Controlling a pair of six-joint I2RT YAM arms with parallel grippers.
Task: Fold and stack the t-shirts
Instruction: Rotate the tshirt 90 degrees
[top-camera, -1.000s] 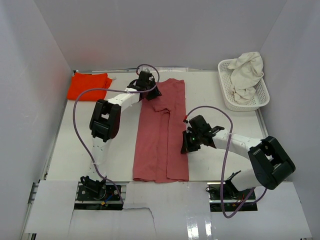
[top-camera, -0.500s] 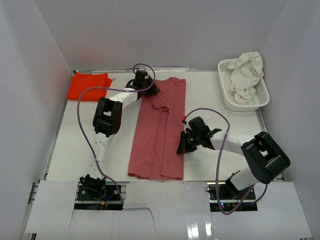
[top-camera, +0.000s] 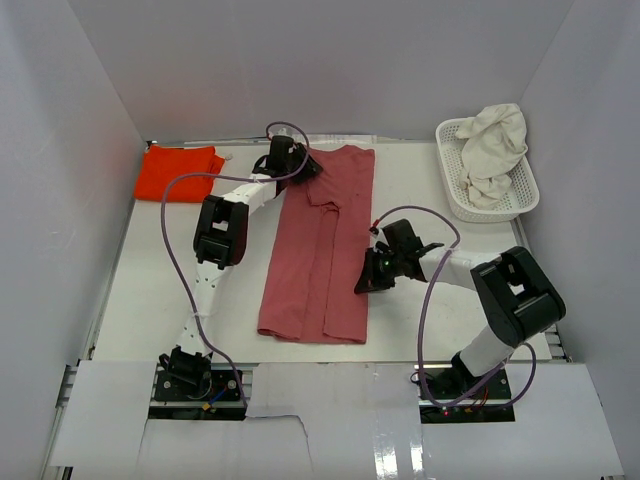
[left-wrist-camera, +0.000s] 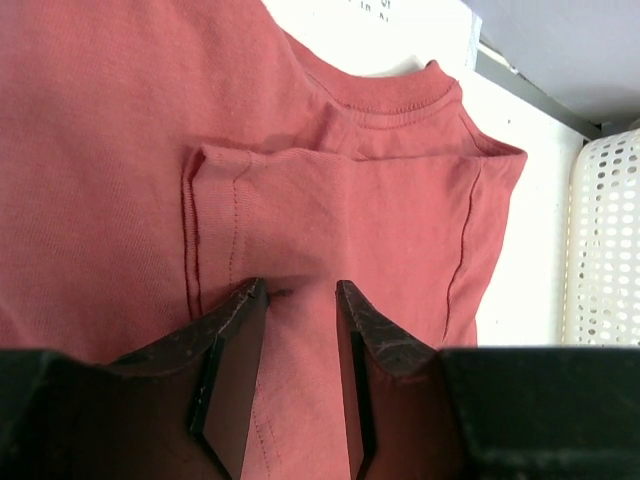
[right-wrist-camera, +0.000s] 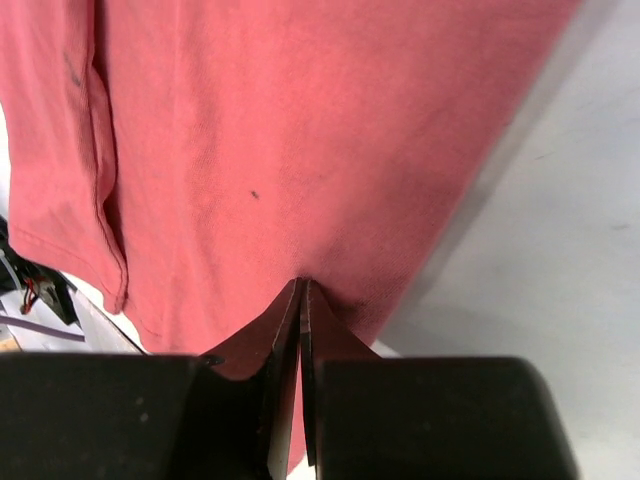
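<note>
The rose-red t-shirt (top-camera: 320, 250) lies folded lengthwise as a long strip down the middle of the table. My left gripper (top-camera: 305, 170) is at its collar end, jaws partly open on the cloth (left-wrist-camera: 300, 340); it also shows in the left wrist view (left-wrist-camera: 297, 292). My right gripper (top-camera: 366, 282) is pinched shut on the shirt's right edge (right-wrist-camera: 250, 150), with its tips (right-wrist-camera: 302, 285) together. The orange-red t-shirt (top-camera: 178, 172) lies folded at the far left. The cream-white t-shirt (top-camera: 495, 145) is bunched in the basket.
The white lattice basket (top-camera: 470, 208) stands at the far right, and its wall shows in the left wrist view (left-wrist-camera: 605, 240). White walls close in the table (top-camera: 170, 280) on three sides. Purple cables loop over both arms.
Both grippers have moved away from the near edge, dragging the rose-red shirt with them. Its near hem has slid farther from the table's front edge.
</note>
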